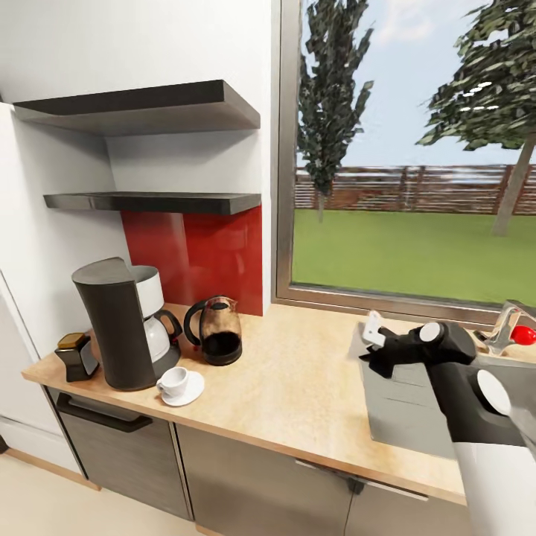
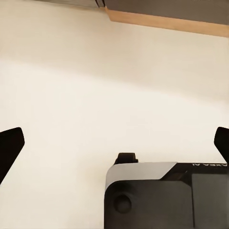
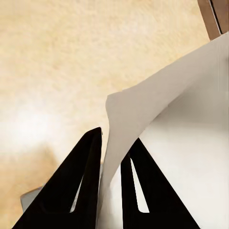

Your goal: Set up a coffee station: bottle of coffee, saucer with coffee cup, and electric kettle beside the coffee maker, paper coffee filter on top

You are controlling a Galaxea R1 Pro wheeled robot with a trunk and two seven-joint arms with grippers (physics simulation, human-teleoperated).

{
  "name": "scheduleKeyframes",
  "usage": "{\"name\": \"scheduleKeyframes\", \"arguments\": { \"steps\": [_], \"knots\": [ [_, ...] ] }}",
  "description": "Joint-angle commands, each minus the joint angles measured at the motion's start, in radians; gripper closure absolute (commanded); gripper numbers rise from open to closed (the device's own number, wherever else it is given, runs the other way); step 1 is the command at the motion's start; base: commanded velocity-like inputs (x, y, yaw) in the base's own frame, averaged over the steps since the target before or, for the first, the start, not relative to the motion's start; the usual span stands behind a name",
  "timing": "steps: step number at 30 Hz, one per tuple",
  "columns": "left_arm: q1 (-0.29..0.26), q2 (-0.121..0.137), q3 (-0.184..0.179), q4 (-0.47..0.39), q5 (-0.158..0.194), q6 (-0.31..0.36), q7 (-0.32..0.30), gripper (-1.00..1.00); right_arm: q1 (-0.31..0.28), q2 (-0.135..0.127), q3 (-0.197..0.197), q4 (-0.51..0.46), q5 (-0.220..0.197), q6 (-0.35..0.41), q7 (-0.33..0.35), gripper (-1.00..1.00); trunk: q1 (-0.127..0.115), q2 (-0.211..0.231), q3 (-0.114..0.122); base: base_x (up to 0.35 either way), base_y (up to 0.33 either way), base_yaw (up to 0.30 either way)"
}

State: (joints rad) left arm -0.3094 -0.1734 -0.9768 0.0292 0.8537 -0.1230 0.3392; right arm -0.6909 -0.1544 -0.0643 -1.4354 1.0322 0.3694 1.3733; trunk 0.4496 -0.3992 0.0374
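The right gripper (image 3: 112,148) pinches the paper coffee filter (image 1: 372,328) at the right of the head view, above the kitchen countertop (image 1: 298,387) by the sink (image 1: 406,417); most of the sheet runs off the wrist picture. The left gripper's (image 2: 114,143) fingertips (image 2: 10,143) sit wide apart over pale floor. At lower left, the coffee maker (image 1: 112,327) stands just right of the bottle of coffee (image 1: 74,356). The coffee cup (image 1: 173,381) sits in the saucer (image 1: 190,393); dark liquid fills the electric kettle (image 1: 216,331).
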Motion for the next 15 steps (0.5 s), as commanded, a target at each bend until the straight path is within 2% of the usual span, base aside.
{"name": "scheduleKeyframes", "arguments": {
  "steps": [1,6,7,9,11,15],
  "knots": [
    [0.000,-0.001,-0.008,0.003,0.008,-0.004,0.000,-1.00,-0.006,0.006,0.000,0.000,-0.004,0.016,0.011,1.00,0.000,-0.001,-0.001,0.000,0.000,0.000],
    [0.000,-0.001,-0.007,0.003,0.008,-0.016,0.000,-1.00,-0.034,0.034,-0.002,0.000,-0.029,0.031,0.039,1.00,0.000,-0.001,-0.001,0.000,0.000,0.000],
    [0.000,-0.001,-0.007,0.003,0.009,-0.022,0.000,-1.00,-0.154,0.177,-0.003,0.000,-0.207,0.468,0.082,1.00,0.000,-0.001,-0.001,0.000,0.000,0.000],
    [0.000,-0.001,-0.005,0.003,0.011,-0.032,0.000,-1.00,-0.171,0.178,-0.003,0.000,-0.232,0.515,0.083,1.00,0.000,-0.001,-0.001,0.000,0.000,0.000],
    [0.000,-0.001,-0.004,0.003,0.012,-0.035,0.000,-1.00,-0.192,0.179,-0.003,0.000,-0.277,0.551,0.082,1.00,0.000,-0.001,-0.001,0.000,0.007,0.000],
    [0.000,-0.001,-0.004,0.003,0.013,-0.036,0.000,-1.00,-0.216,0.178,-0.009,0.000,-0.304,0.633,0.082,1.00,0.000,-0.001,-0.001,0.000,0.154,0.000]
  ]
}}
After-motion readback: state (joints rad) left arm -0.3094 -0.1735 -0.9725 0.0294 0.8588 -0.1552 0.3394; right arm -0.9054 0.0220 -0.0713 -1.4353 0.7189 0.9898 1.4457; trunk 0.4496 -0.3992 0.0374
